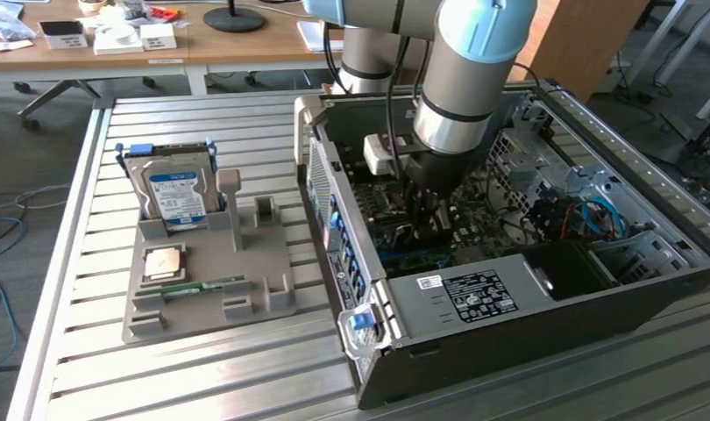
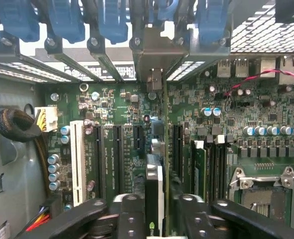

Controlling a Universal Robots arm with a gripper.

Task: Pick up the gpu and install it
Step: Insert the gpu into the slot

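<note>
The gpu (image 2: 155, 185) stands edge-on between my fingers, a thin dark card whose silver bracket (image 2: 154, 52) reaches the rear slot openings of the case. My gripper (image 2: 156, 206) is shut on the gpu, one finger on each side of the card. The card sits upright over the green motherboard (image 2: 112, 107), in line with the black expansion slots (image 2: 118, 154); whether its edge is seated in a slot is hidden. In the exterior view, my gripper (image 1: 431, 210) is deep inside the open PC case (image 1: 507, 303), pointing down at the board.
Blue slot latches (image 2: 62, 20) line the case's rear. Memory sticks (image 2: 199, 169) and the CPU socket (image 2: 266, 191) lie beside the card. Outside the case, a grey holder (image 1: 232, 303) carries a hard drive (image 1: 177, 195), a chip (image 1: 166, 261) and a green memory stick (image 1: 203, 287).
</note>
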